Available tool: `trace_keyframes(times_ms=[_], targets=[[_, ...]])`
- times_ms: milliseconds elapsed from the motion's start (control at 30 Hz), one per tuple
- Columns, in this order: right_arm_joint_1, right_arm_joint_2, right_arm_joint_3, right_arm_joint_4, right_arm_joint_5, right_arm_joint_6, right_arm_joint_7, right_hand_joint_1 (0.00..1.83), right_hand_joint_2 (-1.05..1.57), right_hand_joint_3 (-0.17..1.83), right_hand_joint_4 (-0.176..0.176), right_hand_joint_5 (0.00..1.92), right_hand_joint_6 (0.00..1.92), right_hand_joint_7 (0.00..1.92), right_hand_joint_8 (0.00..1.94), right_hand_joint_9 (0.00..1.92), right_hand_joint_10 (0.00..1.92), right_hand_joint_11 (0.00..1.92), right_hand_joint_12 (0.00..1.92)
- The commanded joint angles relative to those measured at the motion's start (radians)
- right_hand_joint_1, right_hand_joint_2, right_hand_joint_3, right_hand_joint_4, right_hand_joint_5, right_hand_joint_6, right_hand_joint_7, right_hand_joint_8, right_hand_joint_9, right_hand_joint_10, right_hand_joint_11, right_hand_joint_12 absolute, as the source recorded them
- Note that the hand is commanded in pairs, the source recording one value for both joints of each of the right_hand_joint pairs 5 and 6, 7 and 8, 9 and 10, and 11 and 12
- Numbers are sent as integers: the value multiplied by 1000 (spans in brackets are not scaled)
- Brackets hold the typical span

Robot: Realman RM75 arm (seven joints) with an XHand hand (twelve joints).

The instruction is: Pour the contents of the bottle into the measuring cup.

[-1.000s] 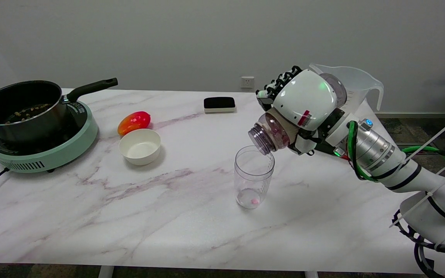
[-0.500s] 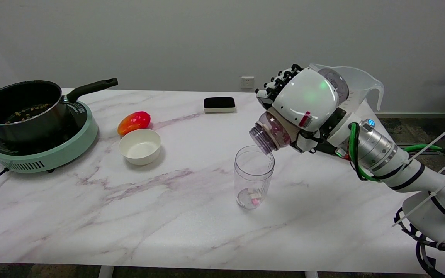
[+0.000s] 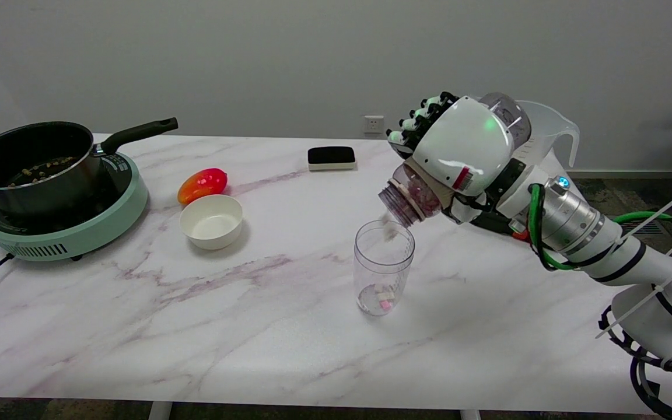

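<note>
While the right hand grips the tilted bottle, its shell hides the fingers.

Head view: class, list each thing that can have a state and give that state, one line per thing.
Right hand: grips the bottle.
Bottle: uncapped, tilted mouth-down over the cup, pieces still inside.
Cup: upright, a few pieces at its bottom, one dropping in at the rim.
Bowl: upright, nothing visible inside.
Pot: on the cooker, bits inside.
Jug: upright behind the hand.

White arm, green cable, black-fingered white hand
</note>
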Motion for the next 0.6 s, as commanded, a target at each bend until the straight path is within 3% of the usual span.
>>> trace_keyframes(times_ms=[33, 600], targets=[[-11, -6, 1, 0, 26, 33, -23, 1462, 1516, 940, 0, 1920, 1920, 1920, 1920, 1821, 1821, 1509, 1509], [-12, -6, 11, 0, 26, 46, -52, 1459, 1518, 952, 0, 1920, 1920, 1920, 1920, 1822, 1822, 1509, 1509]])
